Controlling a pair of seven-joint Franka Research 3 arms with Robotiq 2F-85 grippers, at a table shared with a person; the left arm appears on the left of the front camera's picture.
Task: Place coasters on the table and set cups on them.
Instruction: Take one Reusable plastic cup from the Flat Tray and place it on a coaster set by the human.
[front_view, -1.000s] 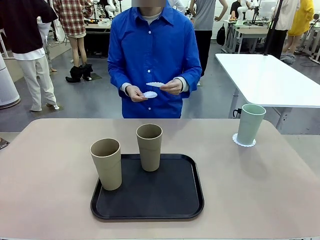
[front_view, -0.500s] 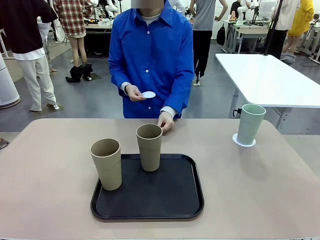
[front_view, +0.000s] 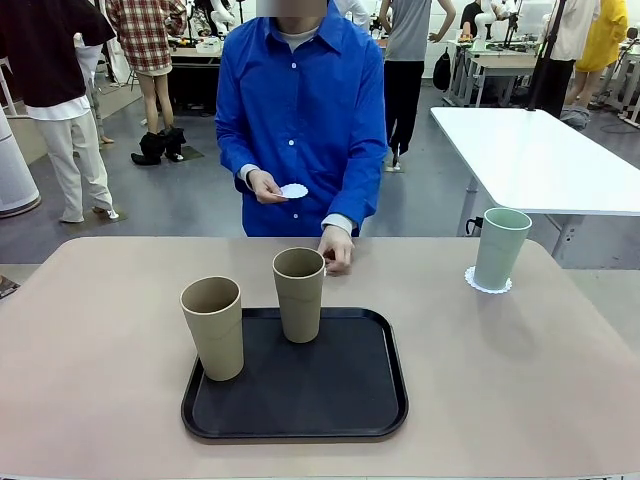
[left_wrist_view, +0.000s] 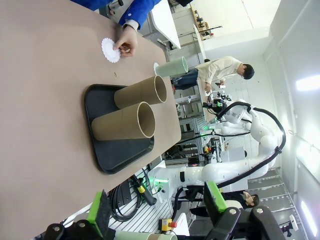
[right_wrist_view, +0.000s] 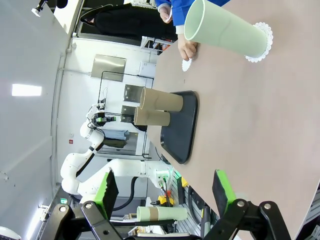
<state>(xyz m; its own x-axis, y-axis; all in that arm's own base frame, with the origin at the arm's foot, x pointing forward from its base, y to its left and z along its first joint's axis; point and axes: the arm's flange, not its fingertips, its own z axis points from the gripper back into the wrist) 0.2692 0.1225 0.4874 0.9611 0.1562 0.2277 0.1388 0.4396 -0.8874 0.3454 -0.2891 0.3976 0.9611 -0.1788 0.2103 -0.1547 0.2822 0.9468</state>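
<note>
Left gripper (left_wrist_view: 155, 209): jaws wide, empty.
Tan cups: left tan cup (front_view: 213, 327) and middle tan cup (front_view: 300, 294) stand upright on the black tray (front_view: 350, 405).
Hands: raised hand (front_view: 268, 186) holds a coaster (front_view: 295, 190); lowered hand (front_view: 337, 250) presses a second coaster (left_wrist_view: 111, 50) onto the table (front_view: 90, 390) behind the tray (lacy edge showing).
Mint cup (front_view: 500, 247): upright on a third coaster (front_view: 487, 285), far right.
Right gripper (right_wrist_view: 165, 192): jaws wide, empty.

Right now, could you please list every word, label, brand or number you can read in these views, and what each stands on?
No text can be read.
The tan cups, mint cup, coasters, black tray and table are all plain.
Any print on the equipment in the room behind is too small and blurred to read.
</note>
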